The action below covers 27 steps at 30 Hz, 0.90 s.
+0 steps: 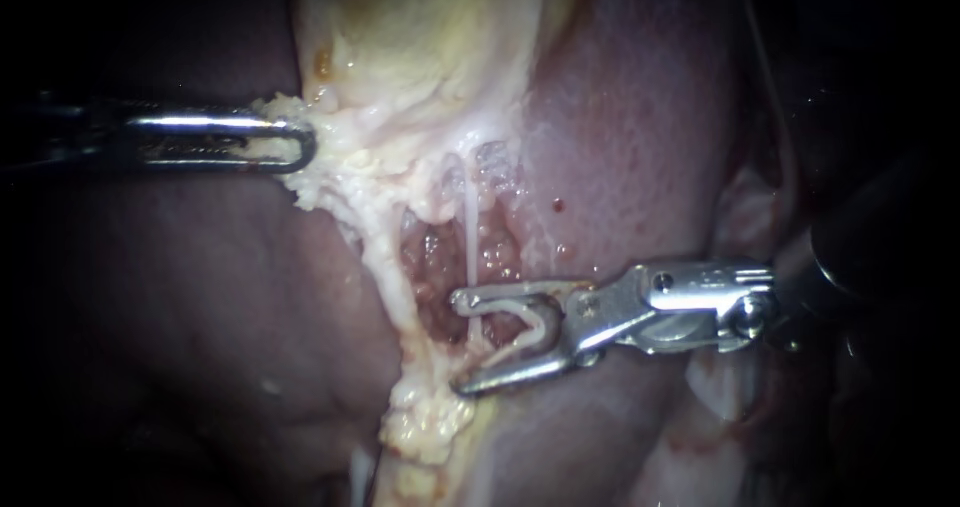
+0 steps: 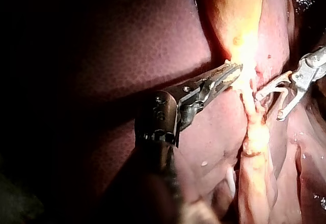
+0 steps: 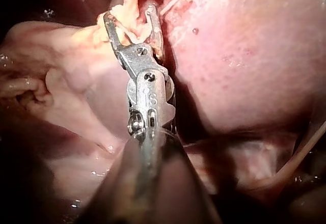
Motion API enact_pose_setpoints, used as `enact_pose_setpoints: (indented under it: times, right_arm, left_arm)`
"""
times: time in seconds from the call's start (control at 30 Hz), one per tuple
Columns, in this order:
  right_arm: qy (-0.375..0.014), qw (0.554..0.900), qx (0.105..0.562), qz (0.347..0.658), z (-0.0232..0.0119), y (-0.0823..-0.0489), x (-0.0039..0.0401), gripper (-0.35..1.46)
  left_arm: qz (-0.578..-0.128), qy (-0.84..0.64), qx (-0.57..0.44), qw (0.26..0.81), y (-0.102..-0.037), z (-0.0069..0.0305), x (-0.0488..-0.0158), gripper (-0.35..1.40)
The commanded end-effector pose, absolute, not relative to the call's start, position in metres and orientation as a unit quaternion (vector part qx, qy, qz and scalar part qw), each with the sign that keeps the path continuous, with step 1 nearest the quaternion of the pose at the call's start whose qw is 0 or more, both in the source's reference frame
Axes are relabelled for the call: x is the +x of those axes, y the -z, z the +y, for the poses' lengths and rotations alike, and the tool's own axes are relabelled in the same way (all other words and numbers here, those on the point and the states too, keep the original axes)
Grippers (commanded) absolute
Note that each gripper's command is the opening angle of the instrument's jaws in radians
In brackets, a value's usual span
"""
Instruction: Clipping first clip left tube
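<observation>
Left instrument (image 1: 290, 150): jaws clamping pale tissue (image 1: 335, 172), tensioning it sideways.
Right instrument (image 1: 462, 342): jaws standing apart, carrying an open clip (image 1: 545, 322), not squeezing yet.
Tube (image 1: 470, 237): thicker pale cord left of the thin strand, ahead of the clip's tips, over the liver (image 1: 640, 147).
Doing it well: I'd be seating the tube deep, getting both tips showing past it, crossing square, closing with no extra tissue caught.
</observation>
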<state>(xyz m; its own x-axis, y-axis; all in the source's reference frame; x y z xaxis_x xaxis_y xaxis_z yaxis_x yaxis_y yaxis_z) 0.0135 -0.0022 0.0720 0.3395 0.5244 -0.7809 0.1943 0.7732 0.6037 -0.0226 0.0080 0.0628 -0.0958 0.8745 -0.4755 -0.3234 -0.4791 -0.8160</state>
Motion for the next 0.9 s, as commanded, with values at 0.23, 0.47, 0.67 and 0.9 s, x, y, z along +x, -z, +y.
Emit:
enact_pose_setpoints:
  times: [0.23,0.47,0.67,0.9]
  right_arm:
    - [-0.112,0.755,0.317,0.562,-0.0019,-0.0739,0.0139,0.49]
    - [-0.096,0.749,0.331,0.566,-0.0026,-0.0748,0.0159,0.50]
    - [-0.071,0.725,0.351,0.588,-0.0031,-0.0744,0.0178,0.49]
    - [-0.041,0.704,0.376,0.601,-0.0041,-0.0732,0.0198,0.45]
  left_arm:
    - [-0.268,-0.690,-0.513,0.434,-0.0629,0.0079,-0.0226,-0.35]
    - [-0.267,-0.690,-0.513,0.434,-0.0630,0.0078,-0.0228,-0.35]
    - [-0.267,-0.690,-0.514,0.434,-0.0631,0.0079,-0.0228,-0.35]
    - [-0.267,-0.690,-0.514,0.434,-0.0631,0.0079,-0.0228,-0.35]
